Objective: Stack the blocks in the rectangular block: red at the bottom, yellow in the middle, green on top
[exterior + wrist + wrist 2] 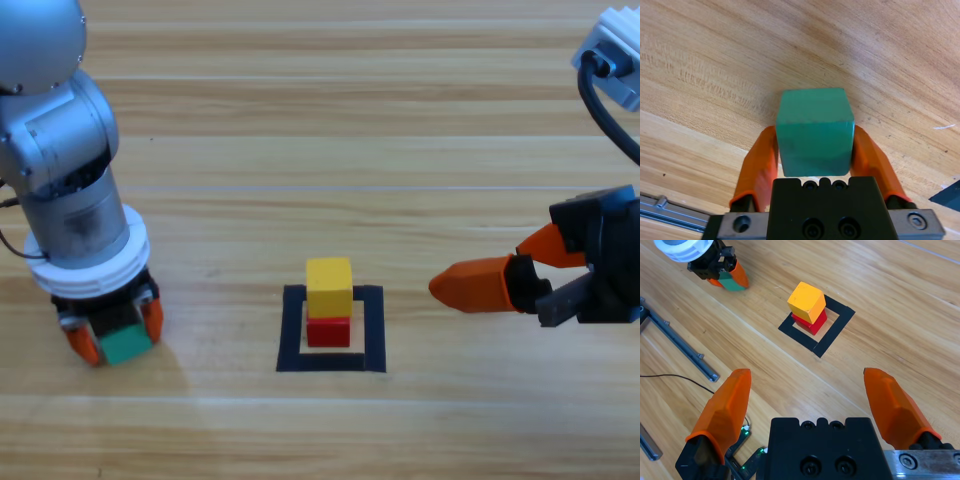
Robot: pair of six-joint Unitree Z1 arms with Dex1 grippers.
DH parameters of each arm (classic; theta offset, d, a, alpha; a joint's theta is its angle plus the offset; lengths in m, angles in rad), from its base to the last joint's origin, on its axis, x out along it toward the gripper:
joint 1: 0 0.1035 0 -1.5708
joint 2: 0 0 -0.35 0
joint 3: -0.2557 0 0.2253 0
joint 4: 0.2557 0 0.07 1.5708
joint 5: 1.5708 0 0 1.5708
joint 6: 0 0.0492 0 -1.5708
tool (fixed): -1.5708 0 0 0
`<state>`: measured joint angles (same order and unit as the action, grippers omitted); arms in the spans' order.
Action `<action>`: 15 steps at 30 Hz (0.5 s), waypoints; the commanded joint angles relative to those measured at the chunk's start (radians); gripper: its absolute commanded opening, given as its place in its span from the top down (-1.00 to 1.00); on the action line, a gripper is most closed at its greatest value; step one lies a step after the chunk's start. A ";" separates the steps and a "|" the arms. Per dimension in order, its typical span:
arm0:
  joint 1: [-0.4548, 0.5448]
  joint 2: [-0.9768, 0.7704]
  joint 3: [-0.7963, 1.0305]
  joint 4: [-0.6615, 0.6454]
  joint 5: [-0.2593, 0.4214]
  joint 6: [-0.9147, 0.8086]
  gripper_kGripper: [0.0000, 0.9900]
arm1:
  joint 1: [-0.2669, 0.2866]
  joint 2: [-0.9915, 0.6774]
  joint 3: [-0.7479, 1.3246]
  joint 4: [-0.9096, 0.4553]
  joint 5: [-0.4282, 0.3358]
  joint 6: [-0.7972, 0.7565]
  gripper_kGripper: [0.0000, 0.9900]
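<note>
Centre of frame, slightly low: black tape square (374, 330) on the wooden table (300, 120), enclosing the red cube (328, 332) with the yellow cube (329, 286) stacked directly on top. Lower left: left arm descending from the upper left corner, its left gripper (113, 332) closed on the green cube (127, 345), well apart from the square. Right edge, mid-height: right gripper (495, 265), jaws spread, orange tips pointing left toward the stack, not touching it.
</note>
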<state>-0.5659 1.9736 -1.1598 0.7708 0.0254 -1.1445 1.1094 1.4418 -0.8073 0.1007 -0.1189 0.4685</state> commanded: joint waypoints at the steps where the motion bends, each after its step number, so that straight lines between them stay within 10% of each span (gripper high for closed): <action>1: 0.021 -0.007 0.009 -0.005 -0.010 0.043 0.07 | -0.025 -0.032 0.030 -0.004 -0.004 -0.018 -1.00; 15: -0.005 -0.024 -0.287 0.177 0.050 0.293 0.64 | -0.025 -0.031 0.025 0.019 -0.024 -0.044 -1.00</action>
<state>-0.5655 1.9639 -1.3244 0.8593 0.0395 -0.9272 1.1085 1.4418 -0.8072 0.1057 -0.1226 0.4339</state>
